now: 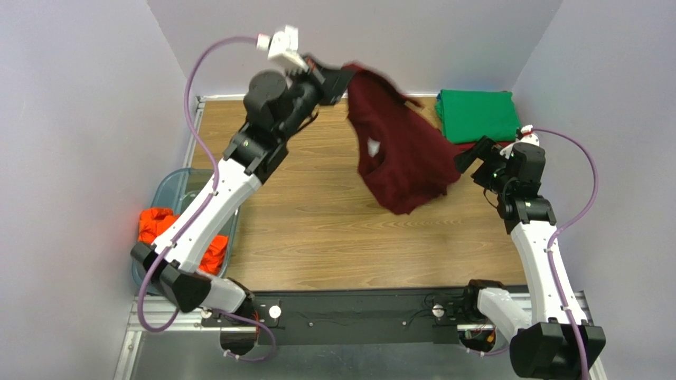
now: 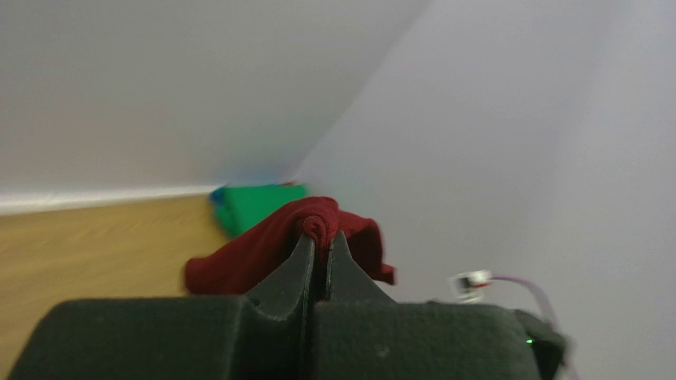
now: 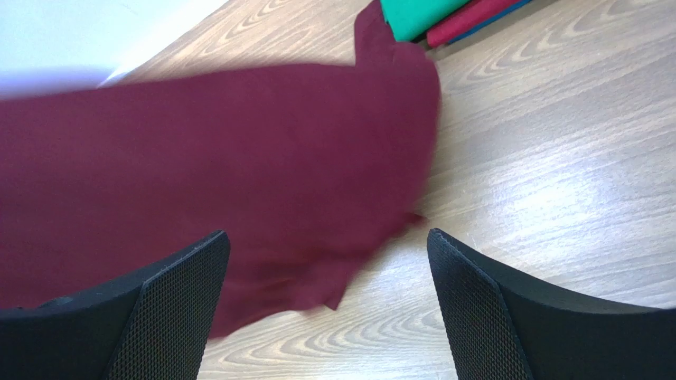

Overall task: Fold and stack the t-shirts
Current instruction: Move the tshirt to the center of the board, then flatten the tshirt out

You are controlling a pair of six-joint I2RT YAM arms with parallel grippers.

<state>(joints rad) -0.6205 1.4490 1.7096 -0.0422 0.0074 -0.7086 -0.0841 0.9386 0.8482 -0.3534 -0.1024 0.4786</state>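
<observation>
My left gripper (image 1: 343, 79) is raised high at the back of the table and shut on a bunched edge of the dark maroon t-shirt (image 1: 401, 146), which hangs down over the wood, its white neck label (image 1: 374, 146) showing. The pinched cloth (image 2: 321, 226) sits between the left jaws. My right gripper (image 1: 468, 158) is open and empty, close beside the shirt's right lower edge; the maroon cloth (image 3: 214, 174) fills the left of its view above the table. A folded green shirt (image 1: 476, 115) tops a stack at the back right, a red one (image 3: 468, 20) under it.
A clear blue bin (image 1: 178, 190) at the left holds bright orange cloth (image 1: 159, 226). Grey walls close in the back and both sides. The wooden table top (image 1: 317, 229) lies bare in front of the hanging shirt. A black rail (image 1: 357, 305) runs along the near edge.
</observation>
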